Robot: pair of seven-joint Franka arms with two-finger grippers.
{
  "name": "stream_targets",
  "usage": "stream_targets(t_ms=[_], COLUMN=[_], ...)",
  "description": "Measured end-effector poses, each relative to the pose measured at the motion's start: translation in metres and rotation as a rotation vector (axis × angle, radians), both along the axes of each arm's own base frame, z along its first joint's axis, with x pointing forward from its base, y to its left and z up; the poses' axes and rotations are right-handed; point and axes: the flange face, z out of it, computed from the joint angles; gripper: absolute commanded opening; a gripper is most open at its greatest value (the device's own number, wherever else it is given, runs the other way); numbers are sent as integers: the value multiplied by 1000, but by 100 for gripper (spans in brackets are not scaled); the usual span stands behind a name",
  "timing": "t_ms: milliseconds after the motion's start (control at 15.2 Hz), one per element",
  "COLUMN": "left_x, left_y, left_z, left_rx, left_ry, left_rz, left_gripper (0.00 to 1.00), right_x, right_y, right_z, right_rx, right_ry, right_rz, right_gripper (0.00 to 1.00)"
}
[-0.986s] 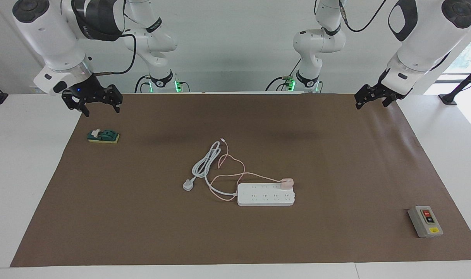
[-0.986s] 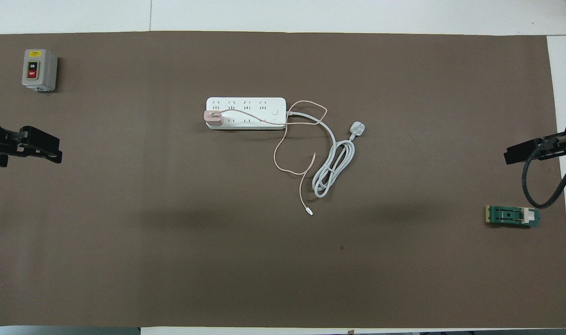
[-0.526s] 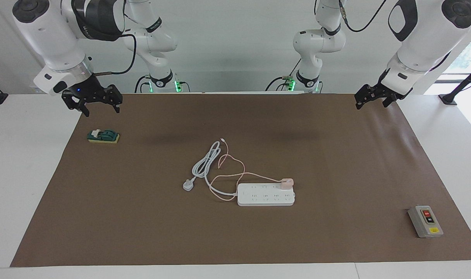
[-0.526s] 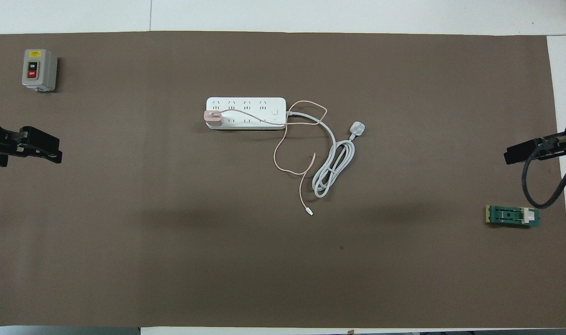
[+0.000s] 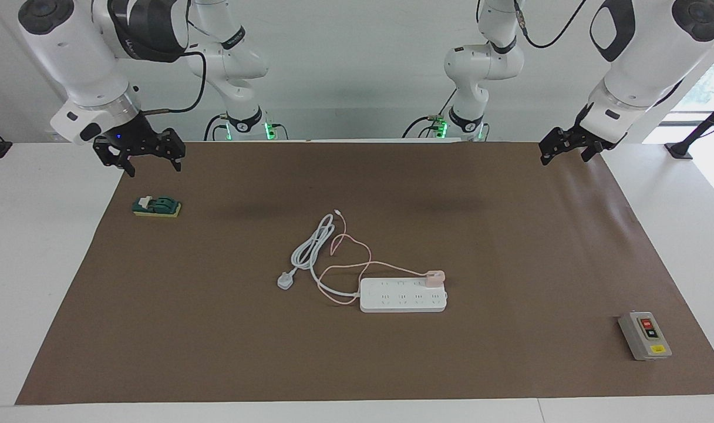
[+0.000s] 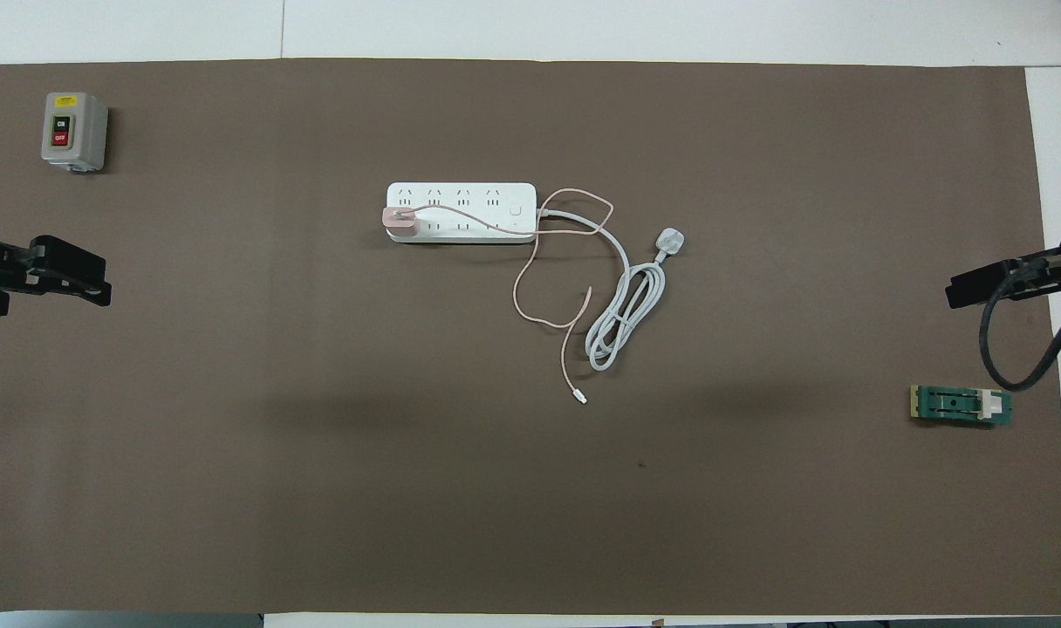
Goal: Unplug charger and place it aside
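Both arms wait at the robots' edge of the counter (image 5: 51, 282), nothing in either pincer. The right pincer (image 5: 138, 154) hangs over the mat (image 5: 509, 247) corner at its own end, fingers spread apart. The left pincer (image 5: 568, 147) hangs over the mat corner at the left arm's end, released.

Just out from the right pincer a green block (image 5: 157, 207) lies on the mat. At mid-mat come the charger (image 5: 434, 277) cable's connector (image 5: 336, 211), then the coiled cord (image 5: 311, 247) and plug (image 5: 285, 281). The pink cable loops out to the strip (image 5: 403, 295), which lies mid-counter. The charger sits plugged into the strip, at its corner toward the left arm. Farthest out, near the mat's corner at the left arm's end, stands a switch box (image 5: 645, 335).
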Motion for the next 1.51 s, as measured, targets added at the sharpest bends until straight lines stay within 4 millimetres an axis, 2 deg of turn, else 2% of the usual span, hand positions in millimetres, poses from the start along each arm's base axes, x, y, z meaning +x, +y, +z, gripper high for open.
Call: stream_targets(t_ms=[329, 526, 723, 920, 1183, 1381, 1512], left_x=[2, 10, 18, 33, 61, 74, 79], left_y=[-6, -15, -23, -66, -129, -162, -192], left_z=[-4, -17, -34, -67, -134, -179, -207], left_rx=[18, 26, 52, 57, 52, 48, 43], left_ry=[-3, 0, 7, -44, -73, -76, -78], left_rz=[286, 572, 777, 1049, 1331, 1437, 1477], left_gripper=[100, 100, 100, 100, 100, 100, 100], right_x=[0, 0, 0, 0, 0, 0, 0], right_y=[7, 7, 6, 4, 4, 4, 6], right_z=[0, -1, 0, 0, 0, 0, -1], right_rx=[-1, -1, -4, -10, -17, -19, -21], right_ry=[0, 1, -1, -4, -7, -7, -8], right_rz=[6, 0, -56, -165, -291, -343, -431], right_gripper=[100, 100, 100, 100, 100, 100, 100])
